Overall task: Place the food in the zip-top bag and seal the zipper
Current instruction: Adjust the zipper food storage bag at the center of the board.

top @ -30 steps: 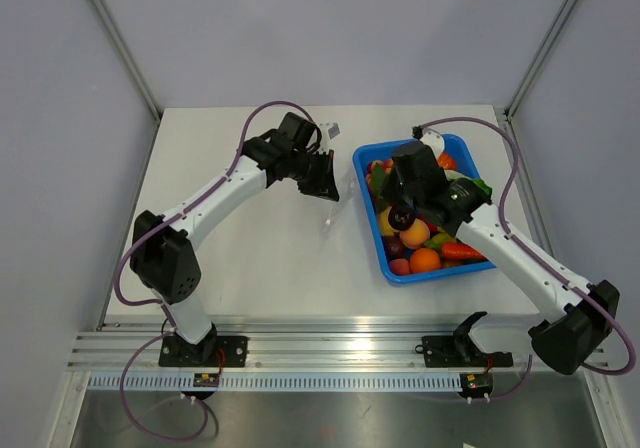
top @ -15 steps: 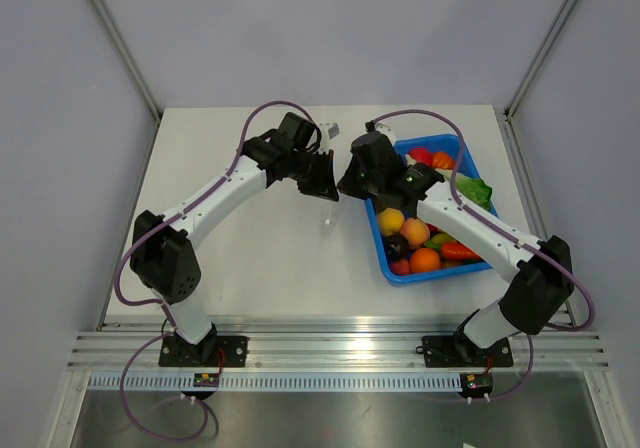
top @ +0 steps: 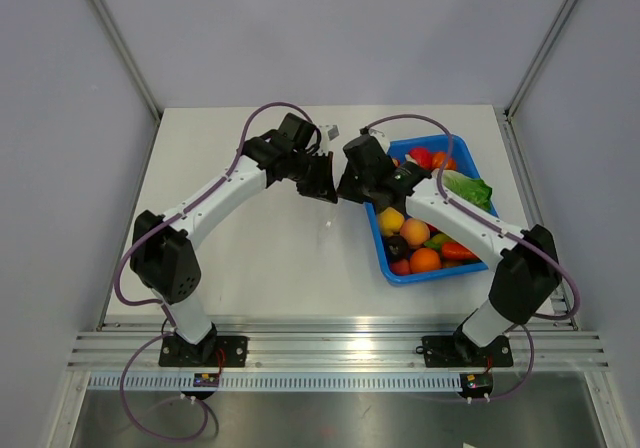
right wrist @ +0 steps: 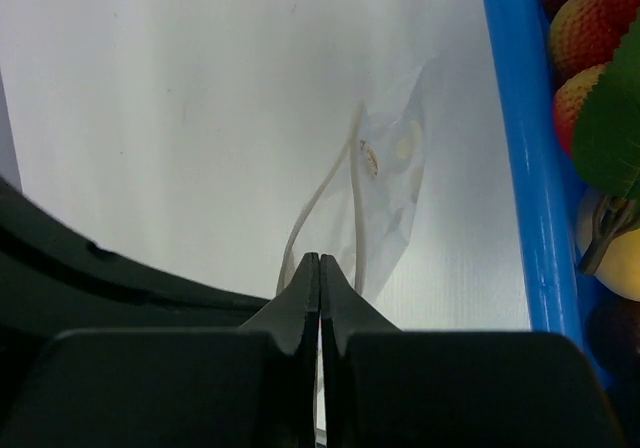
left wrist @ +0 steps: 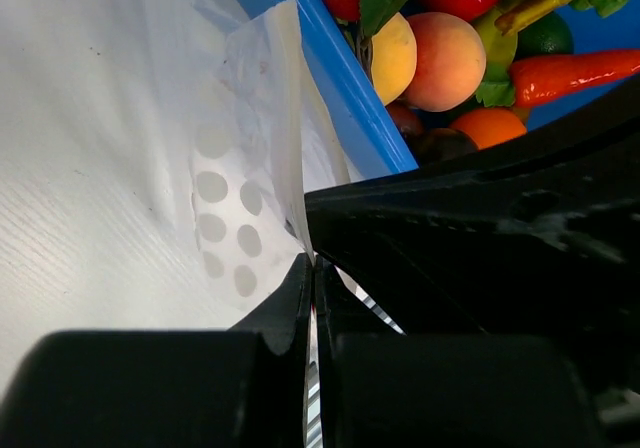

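Two tools meet at one pouch. The left tool has its jaws together, clamped on an edge of the zip-top bag. The bag fans out ahead of its tips, over the counter and close against the rim of the blue tray. The right tool also has its jaws together and appears to sit between the lips of the same bag. A thicker curved strip running up from its tips is probably the zipper.

The food lies in the tray on the right tool's right-hand side, among orange and peach fruits, and neither tool touches it.

Assessment: the bag is thin, light, limp film and likely slippery, so it will sag and crumple rather than hold a shape. The lips beside the zipper are the soundest holds, one wall per tool, so the mouth can part. The food looks small, smooth and round, liable to roll or squirt from a pinch, and is best taken across its widest middle.
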